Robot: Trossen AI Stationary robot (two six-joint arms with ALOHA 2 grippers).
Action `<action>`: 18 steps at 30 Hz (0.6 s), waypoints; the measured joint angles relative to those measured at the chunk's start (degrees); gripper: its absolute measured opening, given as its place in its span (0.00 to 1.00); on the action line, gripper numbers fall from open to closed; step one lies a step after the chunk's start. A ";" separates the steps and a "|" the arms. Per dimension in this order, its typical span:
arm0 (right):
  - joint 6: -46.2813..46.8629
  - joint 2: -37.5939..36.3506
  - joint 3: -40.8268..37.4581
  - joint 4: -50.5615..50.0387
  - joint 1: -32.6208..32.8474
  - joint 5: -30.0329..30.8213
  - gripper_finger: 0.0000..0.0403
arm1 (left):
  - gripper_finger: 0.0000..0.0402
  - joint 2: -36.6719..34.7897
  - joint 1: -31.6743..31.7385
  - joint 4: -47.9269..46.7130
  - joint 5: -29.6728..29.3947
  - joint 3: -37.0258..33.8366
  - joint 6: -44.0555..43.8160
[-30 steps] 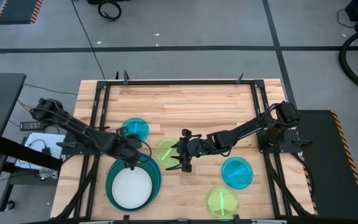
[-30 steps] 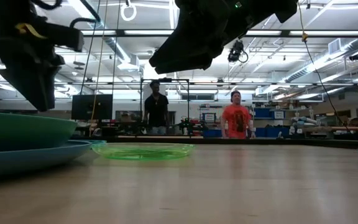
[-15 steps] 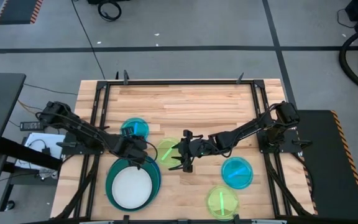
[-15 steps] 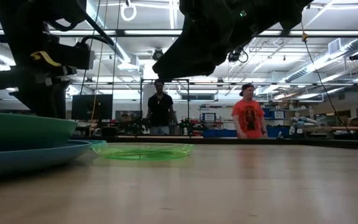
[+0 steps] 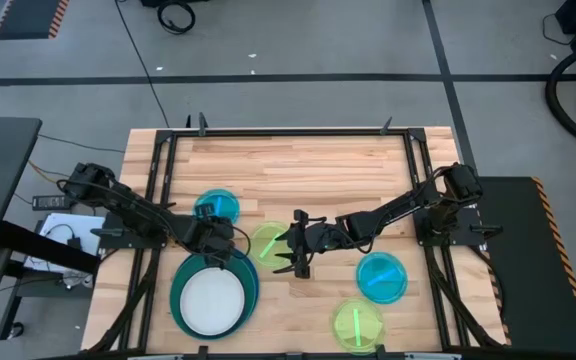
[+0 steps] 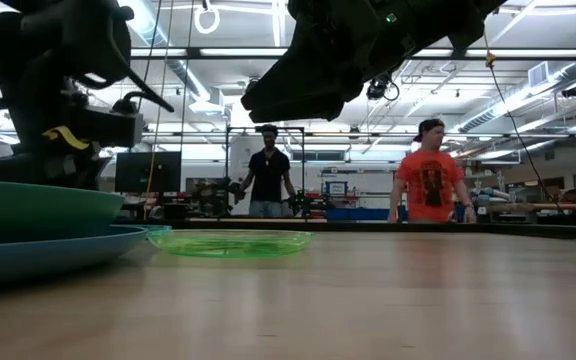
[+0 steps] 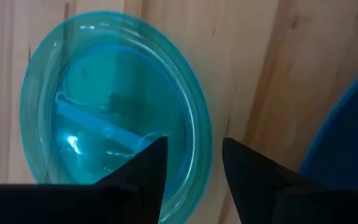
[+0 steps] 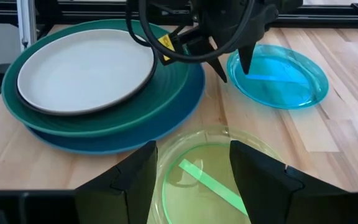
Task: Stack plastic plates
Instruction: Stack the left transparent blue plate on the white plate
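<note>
Wooden table (image 5: 308, 165) holds our stack (image 5: 213, 295): white plate on teal on blue (a dark rim shows under the white). We see the left gripper (image 7: 191, 168) spread over a cyan plate (image 7: 114, 109), and the right gripper (image 8: 191, 171) spread over a green plate (image 8: 207, 174).

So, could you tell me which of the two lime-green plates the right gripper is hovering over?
The lime-green plate beside the big stack, under the right gripper; the other lime-green plate lies at the table's near edge.
</note>
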 joint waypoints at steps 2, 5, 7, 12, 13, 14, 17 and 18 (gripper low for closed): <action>-0.03 0.00 0.00 0.00 0.00 0.00 0.53 | 0.40 0.00 0.03 0.29 0.00 -0.56 0.40; -0.04 0.00 0.00 0.02 0.00 0.00 0.53 | 0.36 0.00 0.01 0.44 0.08 -1.11 1.16; -0.05 0.00 0.00 0.02 0.00 -0.01 0.53 | 0.33 0.00 0.03 0.65 0.06 -1.11 1.37; -0.05 0.00 0.00 0.00 0.00 -0.02 0.53 | 0.21 0.00 0.02 0.59 0.06 -1.11 3.06; -0.06 0.00 0.00 0.00 0.00 -0.02 0.53 | 0.19 0.00 0.03 0.59 0.06 -1.11 3.11; -0.04 0.00 0.00 -0.02 0.00 -0.02 0.53 | 0.16 0.00 0.03 0.59 0.06 -1.11 3.14; -0.05 0.00 0.00 -0.02 0.00 -0.03 0.53 | 0.08 0.00 0.01 0.59 0.06 -1.11 3.27; -0.05 0.00 0.00 -0.02 0.00 -0.03 0.53 | 0.05 0.00 0.01 0.59 0.06 -1.11 3.27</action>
